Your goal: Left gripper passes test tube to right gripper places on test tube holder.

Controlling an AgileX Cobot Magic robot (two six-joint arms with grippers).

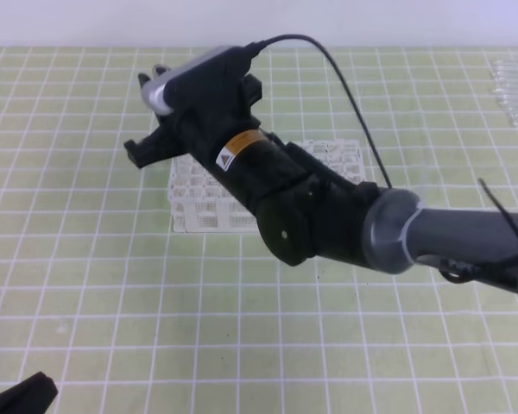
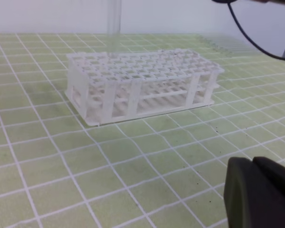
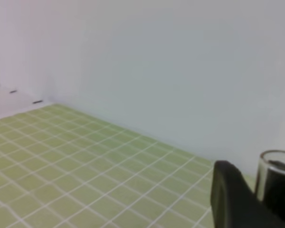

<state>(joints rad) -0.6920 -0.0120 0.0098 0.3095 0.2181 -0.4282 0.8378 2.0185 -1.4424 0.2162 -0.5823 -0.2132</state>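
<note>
Right pincer point(image 3: 256, 199), matte black, clenched on clear glass tube point(image 3: 274, 183) held upright above white lattice rack point(image 2: 142, 83) on green gridded worktop point(image 1: 112, 285); left pincer point(image 2: 259, 192), black, closed empty, far from the rack.

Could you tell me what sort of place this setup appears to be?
Probably a lab-style robot test bench: a white test tube holder stands on a green grid mat, spare glass tubes lie at the far edge, and a plain white wall closes off the back.

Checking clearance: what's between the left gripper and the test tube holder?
Just bare green grid mat between left gripper and test tube holder, in the left wrist view.
</note>
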